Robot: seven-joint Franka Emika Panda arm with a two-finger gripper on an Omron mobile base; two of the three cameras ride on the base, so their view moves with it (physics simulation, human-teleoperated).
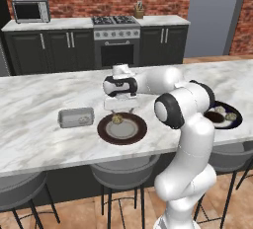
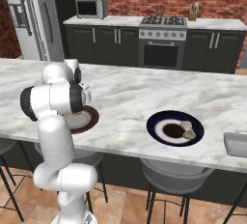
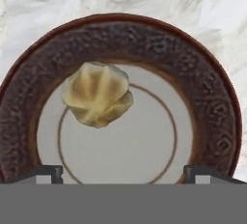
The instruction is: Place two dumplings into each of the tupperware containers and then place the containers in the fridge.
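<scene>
One pale dumpling (image 3: pixel 98 100) lies on a brown-rimmed plate (image 3: pixel 144 44), left of the plate's middle. My gripper (image 3: pixel 123 175) hangs open just above that plate with nothing between its fingertips (image 3: pixel 46 172). From the left base view, the gripper (image 1: pixel 120 111) is over the plate but not right over the dumpling (image 1: pixel 117 119). A grey tupperware container (image 1: pixel 75 117) sits to the left of the brown plate (image 1: pixel 129 135). Two more dumplings (image 1: pixel 225 113) rest on a dark blue plate (image 1: pixel 237 123) to the right. Another container (image 2: pixel 236 143) shows at the right edge. The fridge (image 2: pixel 29 15) stands at the back left.
The marble island counter (image 1: pixel 44 95) carries everything, with stools (image 1: pixel 121 173) under its near edge. Behind it are dark cabinets, a stove (image 1: pixel 116 40) and a microwave (image 1: pixel 30 11). My own arm (image 2: pixel 58 102) hides part of the brown plate (image 2: pixel 89 119) in the right base view.
</scene>
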